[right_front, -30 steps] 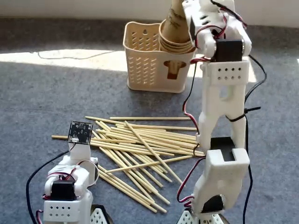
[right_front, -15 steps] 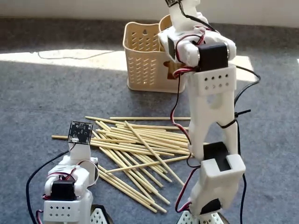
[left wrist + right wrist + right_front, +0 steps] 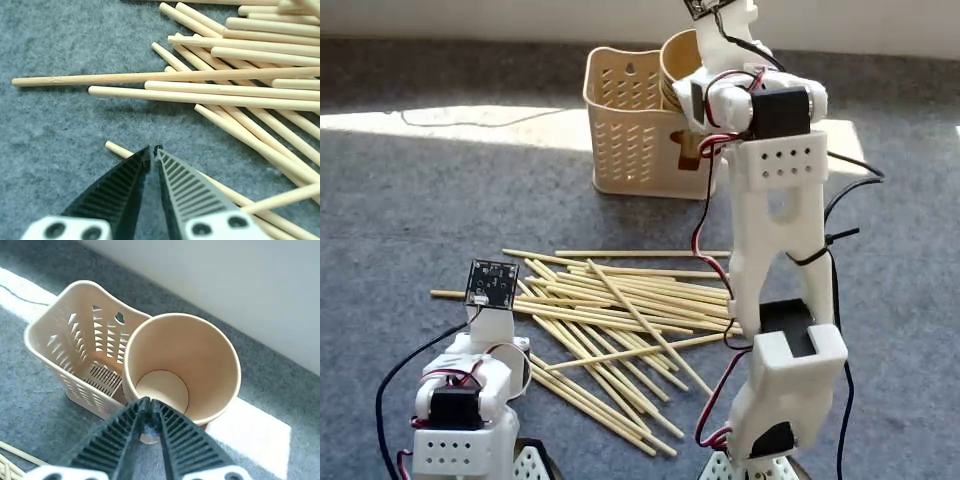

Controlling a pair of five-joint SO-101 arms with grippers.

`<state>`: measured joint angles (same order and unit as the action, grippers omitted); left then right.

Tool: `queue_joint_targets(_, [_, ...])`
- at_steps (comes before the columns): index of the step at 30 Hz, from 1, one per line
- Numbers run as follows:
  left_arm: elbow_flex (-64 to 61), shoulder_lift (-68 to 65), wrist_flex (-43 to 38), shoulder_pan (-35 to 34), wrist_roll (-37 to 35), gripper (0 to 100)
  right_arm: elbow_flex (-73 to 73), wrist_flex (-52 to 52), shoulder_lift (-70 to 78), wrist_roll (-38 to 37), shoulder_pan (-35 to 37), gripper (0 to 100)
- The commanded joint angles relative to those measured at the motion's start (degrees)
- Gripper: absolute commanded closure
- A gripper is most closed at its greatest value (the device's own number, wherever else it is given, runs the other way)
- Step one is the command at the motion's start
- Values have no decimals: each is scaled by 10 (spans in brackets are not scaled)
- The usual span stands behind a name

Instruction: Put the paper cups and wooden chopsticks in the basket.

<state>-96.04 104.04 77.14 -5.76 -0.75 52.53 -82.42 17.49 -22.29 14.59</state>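
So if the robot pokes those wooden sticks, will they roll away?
Probably a bit. The wooden chopsticks look round and smooth, so one may roll, though the fuzzy carpet likely slows it. They're piled crisscross, so nudging one probably shifts others.

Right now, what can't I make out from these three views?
- High view: the right arm covers the basket's right side and most of the paper cups; their number is unclear.
- Right wrist view: the right pincer hides the cup's near rim, so any grip is uncertain.
- Left wrist view: chopsticks run off the edge; uncountable.
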Motion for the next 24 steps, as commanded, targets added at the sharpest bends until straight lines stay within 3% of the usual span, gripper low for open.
queue_joint_targets(1, [-11,0,4,9,1,965,7,-15,-6,4,-5,993])
queue_joint_targets(10, [-11,0,4,9,1,965,23,-53,-83,4,21,993])
queue_joint_targets(19, [-11,0,4,9,1,965,22,-187,-153,4,66,992])
queue_joint_targets(24, [-11,0,4,9,1,965,-76,-187,-213,4,51,993])
